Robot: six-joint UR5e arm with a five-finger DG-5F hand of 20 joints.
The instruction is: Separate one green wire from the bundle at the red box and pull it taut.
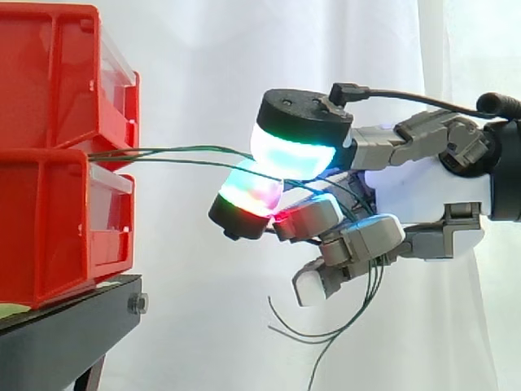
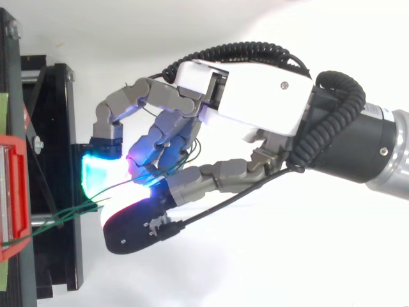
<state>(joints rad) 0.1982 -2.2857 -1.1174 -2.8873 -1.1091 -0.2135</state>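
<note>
Green first: logged a few thin green wires [image 1: 187, 155] leaving the seam between two stacked red bins [image 1: 49, 220] at the left of the side view. Traced them rightward, nearly straight with a slight bow, close together at the bins and spreading apart toward the hand [image 1: 423, 191]. Found the hand holding them: saw the strands pass between two thick fingertips [image 1: 291, 151], upper pad glowing white and cyan with a green rim, lower pad green over red, both pressed close around the wires. Could not tell how many strands sat in that pinch. Followed the wires on along the palm side, past the other fingers, all curled inward. Noted loose ends dangling in curves below those curled fingers, touching nothing. Placed the hand near the bins without contact, about level with the seam. Marked the arm [image 2: 358, 137] reaching in from the right edge. Recorded the bins resting on a black stand [image 1: 57, 334], white curtain [image 1: 203, 65] behind. From the top view, confirmed the same wires running from the red bin edge across the black stand to the cyan-lit pad.
</note>
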